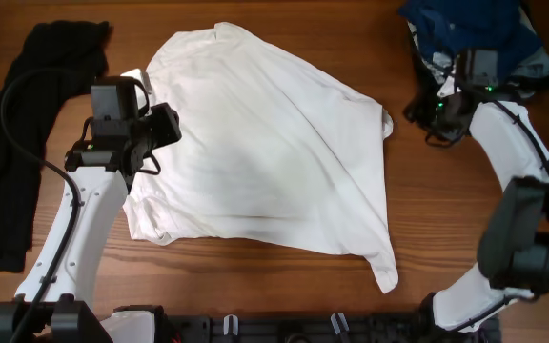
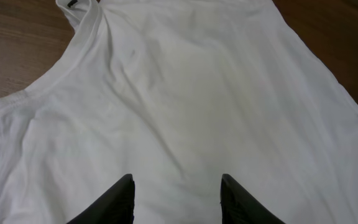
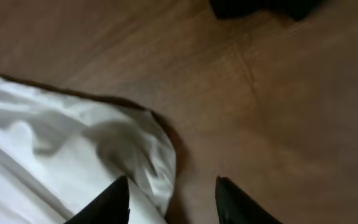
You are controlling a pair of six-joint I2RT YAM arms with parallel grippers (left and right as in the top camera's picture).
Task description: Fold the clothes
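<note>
Overhead view: a white T-shirt (image 1: pixel 265 152) lies spread and wrinkled mid-table (image 1: pixel 351 38), between a black garment (image 1: pixel 17 143) at the left and a blue garment (image 1: pixel 465 24) at the far right corner. The left gripper (image 2: pixel 176 186), fingers spread, hangs over the shirt below its collar (image 2: pixel 42 93). The right gripper (image 3: pixel 171 190), also spread, hangs at a rounded edge of the shirt.
</note>
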